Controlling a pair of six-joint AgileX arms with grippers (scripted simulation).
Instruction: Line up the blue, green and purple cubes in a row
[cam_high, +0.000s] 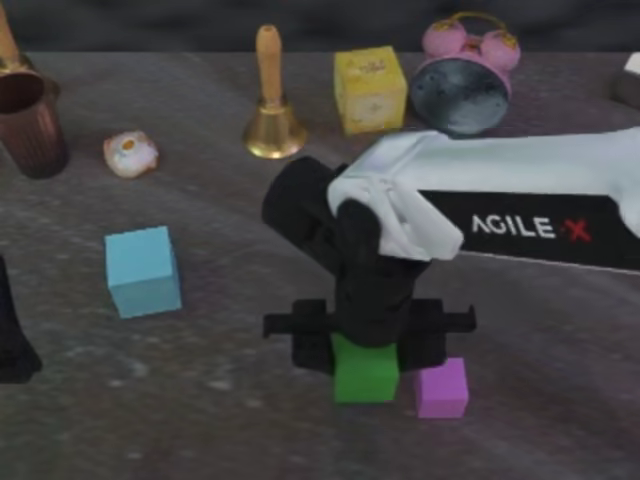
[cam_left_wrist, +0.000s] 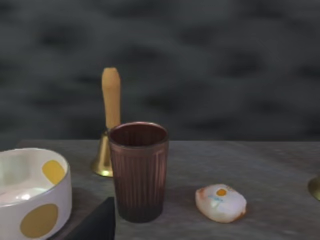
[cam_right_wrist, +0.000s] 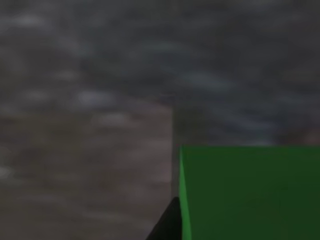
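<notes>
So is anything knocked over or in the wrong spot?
Nothing is tipped or spilled. The blue cube sits alone at the table's left, far from the green cube and purple cube near the front edge, so the row isn't made yet.

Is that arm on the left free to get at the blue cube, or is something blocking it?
Probably yes. The blue cube sits alone on bare table at the left, nothing touching it. The left arm is parked at that edge, and the right claw is busy over the green cube, well away.
</notes>
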